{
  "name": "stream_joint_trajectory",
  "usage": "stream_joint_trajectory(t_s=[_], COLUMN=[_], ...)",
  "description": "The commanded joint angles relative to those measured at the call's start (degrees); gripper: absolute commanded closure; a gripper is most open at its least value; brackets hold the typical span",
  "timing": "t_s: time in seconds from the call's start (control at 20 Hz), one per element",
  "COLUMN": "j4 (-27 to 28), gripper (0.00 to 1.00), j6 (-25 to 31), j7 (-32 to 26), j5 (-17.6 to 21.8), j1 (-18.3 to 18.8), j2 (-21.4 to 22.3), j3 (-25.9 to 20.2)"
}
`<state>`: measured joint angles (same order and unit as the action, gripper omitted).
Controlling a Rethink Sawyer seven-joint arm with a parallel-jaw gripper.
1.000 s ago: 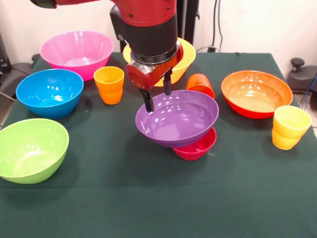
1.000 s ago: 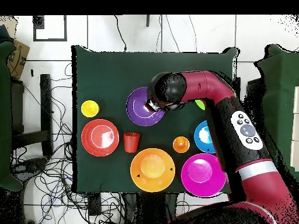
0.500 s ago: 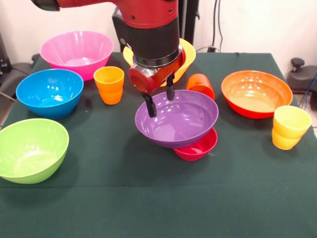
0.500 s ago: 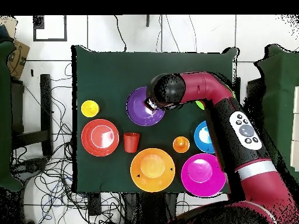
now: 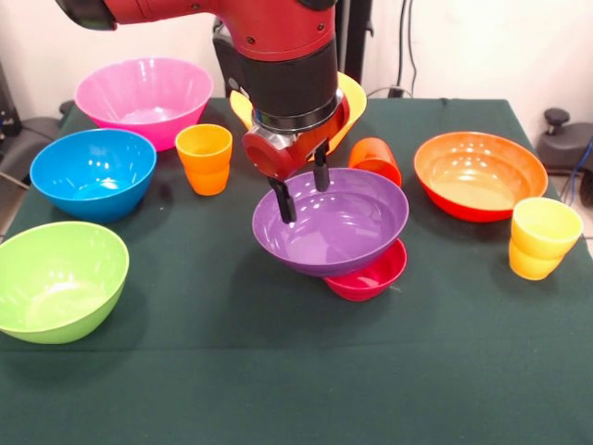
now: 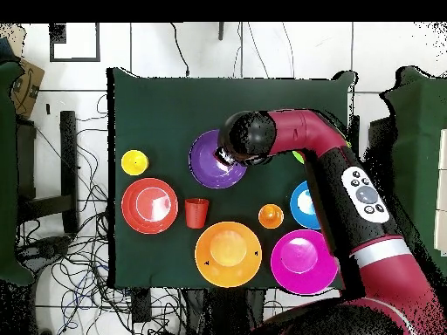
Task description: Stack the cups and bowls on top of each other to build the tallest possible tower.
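I'm seeing the gripper (image 5: 303,188) hanging over the purple bowl (image 5: 332,222), jaws parted. That bowl's sitting tilted on the small magenta-red bowl (image 5: 371,271) mid-bench.

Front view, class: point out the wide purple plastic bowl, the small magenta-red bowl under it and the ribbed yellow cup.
Wide purple plastic bowl (image 5: 345,221), front view, inner wall.
Small magenta-red bowl (image 5: 372,277), front view, exposed rim.
Ribbed yellow cup (image 5: 543,237), front view, side wall.

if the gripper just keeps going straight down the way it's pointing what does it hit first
Most likely the purple bowl: the gripper points down at its inside, both fingers within the rim. Exact depth is unclear.
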<state>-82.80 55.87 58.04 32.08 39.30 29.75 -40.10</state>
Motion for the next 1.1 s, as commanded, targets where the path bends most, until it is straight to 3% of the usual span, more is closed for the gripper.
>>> stream_joint_trajectory(t_s=[0.05,0.6,1.1], j4=[0.2,7.2,10.4], gripper=[0.00,0.00,0.00], j6=[-4.5,3.1,4.3], j7=[-6.9,-16.8,-24.0], j5=[3.9,6.8,7.6], j1=[-0.9,-3.1,-1.8], j2=[-3.6,-7.1,-9.9], j3=[-0.6,-1.4,-3.6])
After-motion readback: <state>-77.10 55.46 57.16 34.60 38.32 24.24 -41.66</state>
